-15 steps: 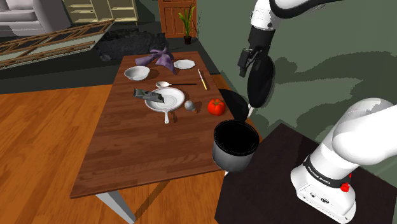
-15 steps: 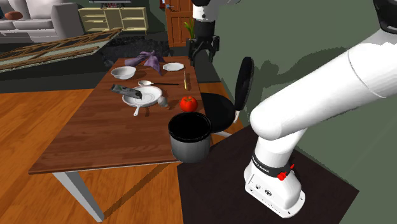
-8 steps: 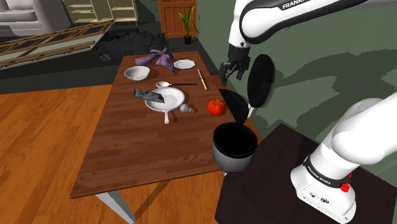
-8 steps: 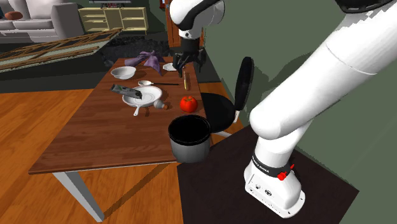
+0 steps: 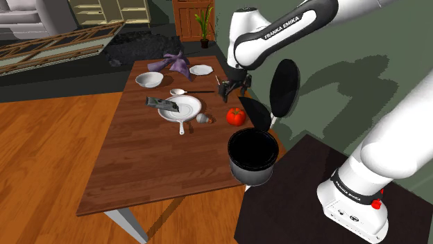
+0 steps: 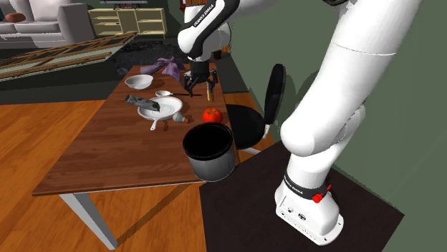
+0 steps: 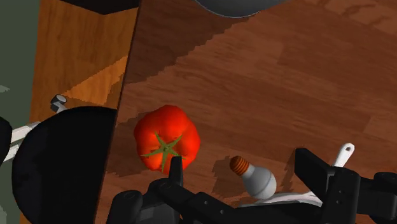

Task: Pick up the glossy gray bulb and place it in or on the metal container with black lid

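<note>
Black and spread wide apart, the jaws hang above the brown wooden counter [image 5: 153, 159] with nothing clasped and nothing touched. In the wrist view the fingertips [image 7: 310, 167] stand either side of the bulb [image 7: 254, 178], which lies on the wood below them. The fingertip on the other side sits over the edge of a red tomato [image 7: 167, 140].

The white arm [image 5: 277, 31] rises from the stand [image 5: 354, 201], arches high over the counter's edge and bends down. Its hand points steeply at the wood beside the tomato [image 5: 236, 116].

The bulb [image 5: 203, 118] is grey glass with a coppery screw base. It lies on its side, just beside the rim of a white plate [image 5: 189, 107] and between that plate and the tomato.

The dark grey pot [image 5: 251, 177] stands open at the counter's near corner, next to the stand and well apart from the bulb. A round black chair back stands by the green wall, beyond the counter's edge in the shoulder view.
</note>
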### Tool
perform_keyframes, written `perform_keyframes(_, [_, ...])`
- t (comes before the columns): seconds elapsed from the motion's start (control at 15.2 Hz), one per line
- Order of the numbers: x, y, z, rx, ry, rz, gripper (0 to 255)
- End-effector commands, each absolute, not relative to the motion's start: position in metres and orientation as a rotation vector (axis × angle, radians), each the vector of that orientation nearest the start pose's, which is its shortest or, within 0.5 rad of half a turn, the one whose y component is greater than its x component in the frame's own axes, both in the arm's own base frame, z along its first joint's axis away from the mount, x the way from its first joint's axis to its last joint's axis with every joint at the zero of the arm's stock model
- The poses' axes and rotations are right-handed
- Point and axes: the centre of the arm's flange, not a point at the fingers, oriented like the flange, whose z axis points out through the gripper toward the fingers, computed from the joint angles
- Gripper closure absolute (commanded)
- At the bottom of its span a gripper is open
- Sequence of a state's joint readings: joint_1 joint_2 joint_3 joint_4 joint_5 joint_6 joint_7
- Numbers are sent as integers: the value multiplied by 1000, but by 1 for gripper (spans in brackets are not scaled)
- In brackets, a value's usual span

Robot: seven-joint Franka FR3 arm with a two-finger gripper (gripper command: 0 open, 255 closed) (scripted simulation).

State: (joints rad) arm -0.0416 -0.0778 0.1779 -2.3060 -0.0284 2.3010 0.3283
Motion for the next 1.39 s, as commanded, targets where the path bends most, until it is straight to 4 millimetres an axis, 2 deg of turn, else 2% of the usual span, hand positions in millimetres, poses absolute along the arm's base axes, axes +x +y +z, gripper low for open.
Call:
perform_keyframes(0.0, [519, 73, 365, -3147, 315, -126, 0])
perform_keyframes(0.73, [621, 84, 263, -3154, 527, -140, 0])
perform_keyframes(1.19, [623, 82, 226, -3154, 527, -140, 0])
perform_keyframes(1.32, [624, 82, 223, -3154, 527, -140, 0])
